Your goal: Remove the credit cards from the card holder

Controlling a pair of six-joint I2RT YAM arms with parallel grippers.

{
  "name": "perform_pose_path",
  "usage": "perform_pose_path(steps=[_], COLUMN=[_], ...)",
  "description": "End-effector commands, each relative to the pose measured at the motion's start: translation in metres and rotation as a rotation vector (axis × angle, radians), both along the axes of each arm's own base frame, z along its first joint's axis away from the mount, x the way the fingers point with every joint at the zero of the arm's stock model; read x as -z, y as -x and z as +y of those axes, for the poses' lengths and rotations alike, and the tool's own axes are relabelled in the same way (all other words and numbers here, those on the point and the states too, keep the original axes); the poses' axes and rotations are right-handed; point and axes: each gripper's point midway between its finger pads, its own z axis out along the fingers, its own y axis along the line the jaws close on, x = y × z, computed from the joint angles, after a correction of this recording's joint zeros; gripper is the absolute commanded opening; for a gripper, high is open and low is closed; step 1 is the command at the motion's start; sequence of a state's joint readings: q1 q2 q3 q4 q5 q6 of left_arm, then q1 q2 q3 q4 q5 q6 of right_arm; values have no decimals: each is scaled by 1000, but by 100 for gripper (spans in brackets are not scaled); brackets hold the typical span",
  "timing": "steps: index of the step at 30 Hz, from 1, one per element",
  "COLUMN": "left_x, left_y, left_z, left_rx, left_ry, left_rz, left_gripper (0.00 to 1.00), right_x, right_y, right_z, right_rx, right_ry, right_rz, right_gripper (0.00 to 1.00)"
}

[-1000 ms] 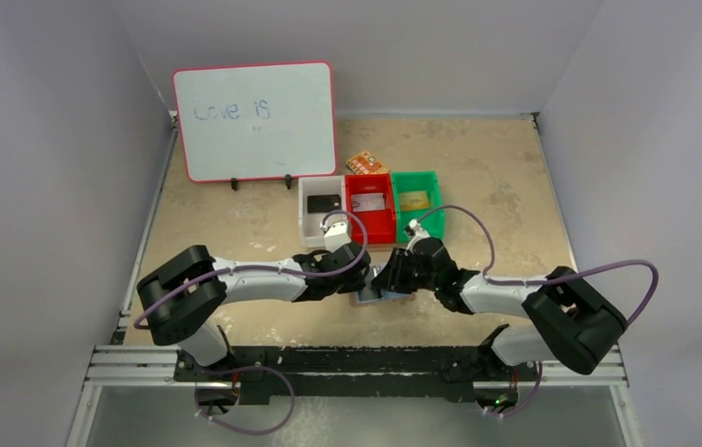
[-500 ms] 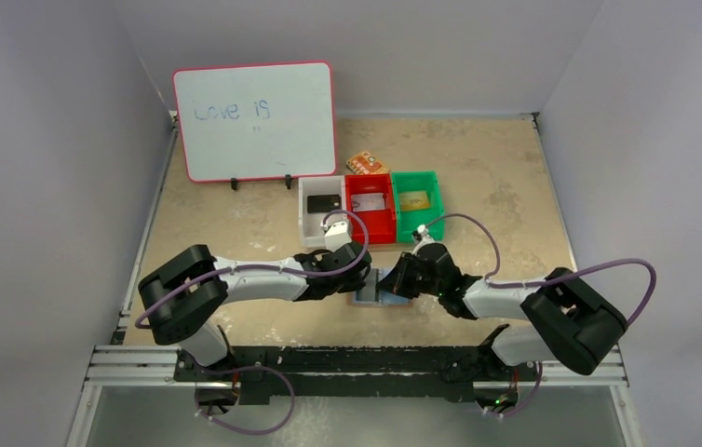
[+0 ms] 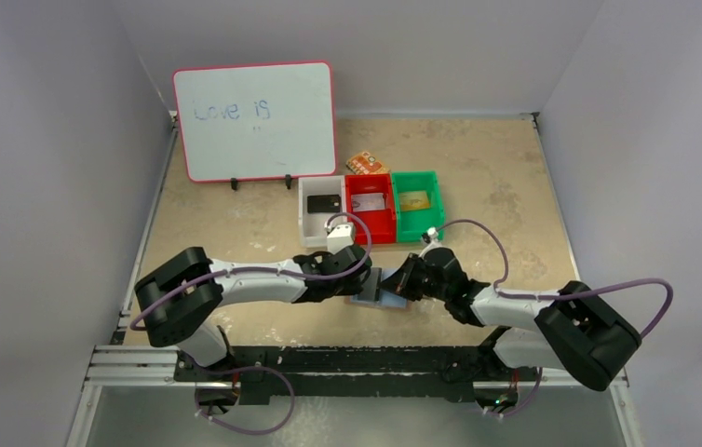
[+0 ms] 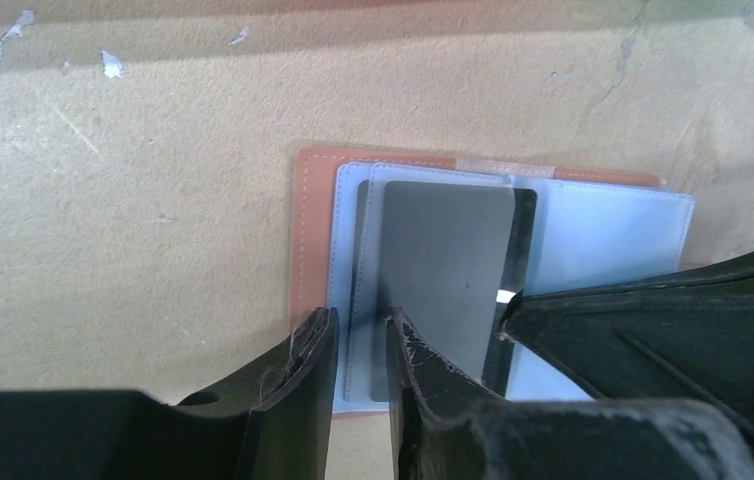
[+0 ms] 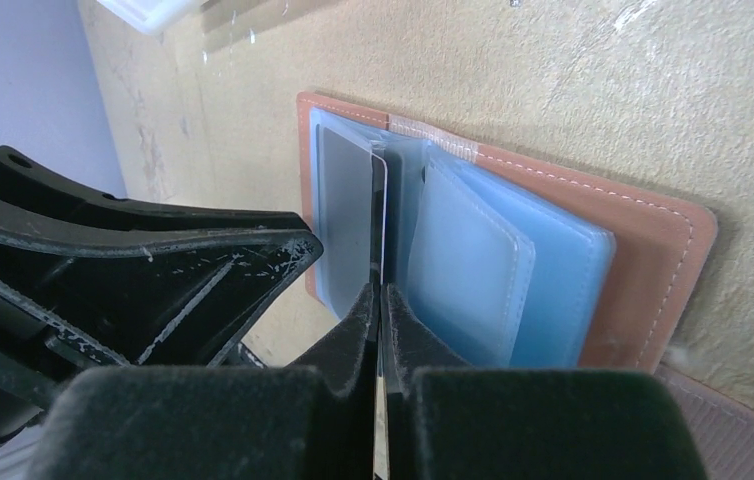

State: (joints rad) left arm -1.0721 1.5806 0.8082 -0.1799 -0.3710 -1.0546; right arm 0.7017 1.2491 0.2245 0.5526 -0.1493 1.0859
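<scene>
The tan card holder (image 3: 377, 291) lies open and flat on the table between my two grippers. In the left wrist view its pale blue sleeves (image 4: 603, 225) face up, and a dark grey card (image 4: 448, 260) sits in the left sleeve. My left gripper (image 4: 361, 322) is over the holder's near left edge with its jaws a narrow gap apart and nothing between them. My right gripper (image 5: 381, 292) is shut on the edge of the dark card (image 5: 345, 215), which is still largely in its sleeve. The tan cover (image 5: 653, 260) shows to the right.
A white bin (image 3: 308, 228) with a black card, a red bin (image 3: 370, 229) with a card and a green bin (image 3: 417, 223) with a yellowish card stand just behind the holder. An orange patterned packet (image 3: 366, 163) and a whiteboard (image 3: 255, 121) are farther back.
My right gripper has turned a little and shut at the holder's right side, now pinching the card's edge. The right elbow has swung right. The left arm has barely moved.
</scene>
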Motion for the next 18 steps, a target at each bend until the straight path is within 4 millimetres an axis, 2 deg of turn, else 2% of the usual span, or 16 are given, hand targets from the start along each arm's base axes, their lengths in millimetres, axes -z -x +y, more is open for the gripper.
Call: perform_pose_path(steps=[1,14,18], left_x=[-16,3,12], left_y=[-5,1,3], left_z=[-6,-7,6], left_rx=[40,87,93], left_ry=[-12,-121,-256], left_rz=[-36,-8,-14], left_gripper=[24,21,19], right_x=[-10,-4,1], right_y=[-8,-9,-9], right_z=[2,1,0], right_rx=[31,35,40], right_ry=[-40,-18,-9], right_rz=[-23,-3,14], right_gripper=[0,0,0])
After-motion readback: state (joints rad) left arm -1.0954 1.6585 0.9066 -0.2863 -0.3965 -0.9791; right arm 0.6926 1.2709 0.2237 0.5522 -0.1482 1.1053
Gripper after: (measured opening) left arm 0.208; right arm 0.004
